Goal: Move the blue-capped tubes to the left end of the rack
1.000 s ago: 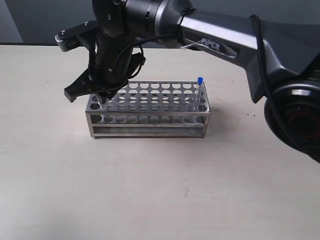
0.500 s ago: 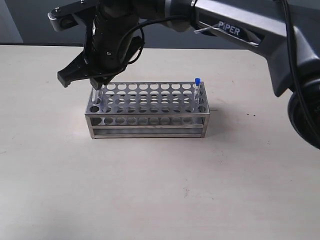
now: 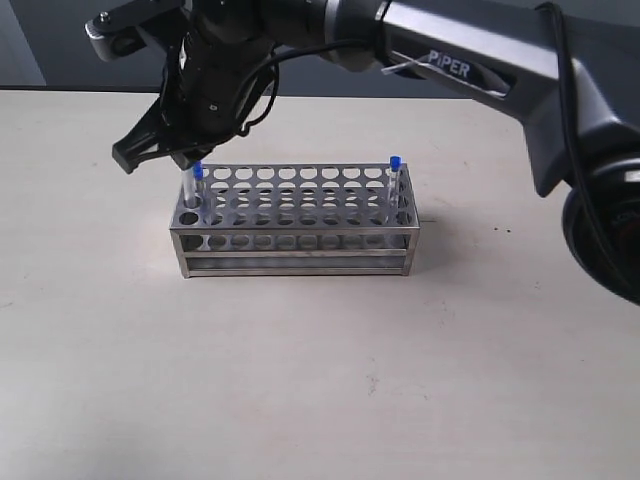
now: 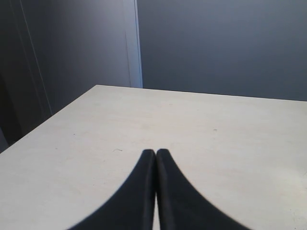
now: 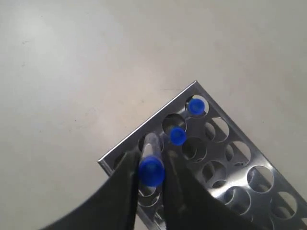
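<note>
The right gripper [image 3: 154, 160] holds one of three blue-capped tubes [image 5: 177, 136] at the left end of the rack [image 3: 300, 205]; the right-end tube [image 3: 396, 175] likely follows.

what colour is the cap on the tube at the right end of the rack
Bright blue. The cap shows best in the exterior view.

Soft, even light falls on the pale table [image 3: 300, 380] around the rack [image 3: 295, 215], which throws only a faint shadow to its right in the exterior view (the wall [image 3: 60, 50] behind it is a dim grey). The rack's steel top plate catches bright glare in the right wrist view, where the dark fingers [image 5: 115, 201] of the right gripper [image 5: 147, 154] and the blue cap [image 5: 151, 170] between them are out of focus. In the left wrist view the fingers [image 4: 139, 191] of the left gripper [image 4: 155, 152] are black, soft-edged silhouettes.
</note>
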You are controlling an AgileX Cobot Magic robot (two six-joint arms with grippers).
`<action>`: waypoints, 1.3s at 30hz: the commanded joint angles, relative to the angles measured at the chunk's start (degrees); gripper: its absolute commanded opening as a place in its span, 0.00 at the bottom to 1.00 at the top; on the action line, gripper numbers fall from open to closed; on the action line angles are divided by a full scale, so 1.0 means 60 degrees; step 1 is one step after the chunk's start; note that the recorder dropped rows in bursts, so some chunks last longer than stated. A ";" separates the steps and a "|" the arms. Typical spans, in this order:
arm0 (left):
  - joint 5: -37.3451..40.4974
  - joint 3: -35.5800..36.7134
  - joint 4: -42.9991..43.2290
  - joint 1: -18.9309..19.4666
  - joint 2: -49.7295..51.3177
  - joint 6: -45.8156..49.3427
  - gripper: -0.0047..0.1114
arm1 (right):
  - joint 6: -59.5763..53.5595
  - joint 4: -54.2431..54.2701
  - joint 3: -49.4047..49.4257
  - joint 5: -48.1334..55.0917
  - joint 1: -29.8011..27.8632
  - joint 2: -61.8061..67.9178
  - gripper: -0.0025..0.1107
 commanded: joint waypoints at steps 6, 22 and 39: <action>-0.0106 0.0036 -0.0052 -0.0056 0.0032 -0.0017 0.04 | 0.0177 -0.0368 -0.0031 -0.0265 -0.0029 0.0567 0.04; -0.0106 0.0036 -0.0052 -0.0056 0.0032 -0.0017 0.04 | 0.0799 -0.1178 -0.0031 -0.0537 -0.0029 0.0567 0.02; -0.0106 0.0036 -0.0052 -0.0056 0.0032 -0.0017 0.04 | 0.0799 -0.1405 -0.0031 -0.0527 -0.0029 0.0408 0.02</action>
